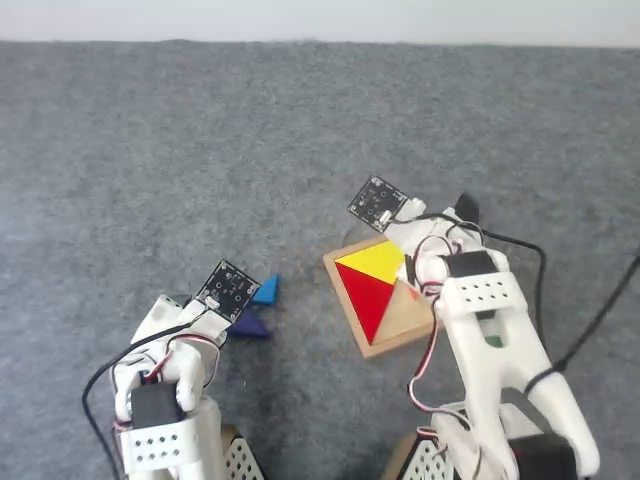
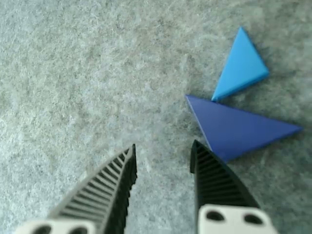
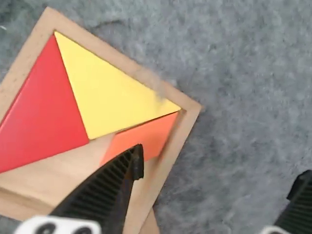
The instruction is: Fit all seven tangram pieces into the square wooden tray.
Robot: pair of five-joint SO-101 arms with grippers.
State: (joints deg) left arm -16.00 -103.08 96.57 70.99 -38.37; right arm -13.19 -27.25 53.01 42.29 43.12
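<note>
Inside the wooden tray: red triangle, yellow triangle and orange piece lie flat (yellow between the other two).
Beside the tray, on the table: light blue triangle and dark blue triangle, corners touching.
Left jaws: open, empty, beside the dark blue triangle, apart from the tray.
Right jaws: wide open, one over the tray's orange piece, the other beyond its rim.

Pale tan wooden tray with a red triangle, a yellow triangle and an orange piece. Mottled grey tabletop with a light blue triangle and a dark blue triangle. Left claw and right claw: black, ribbed, on white bases.
</note>
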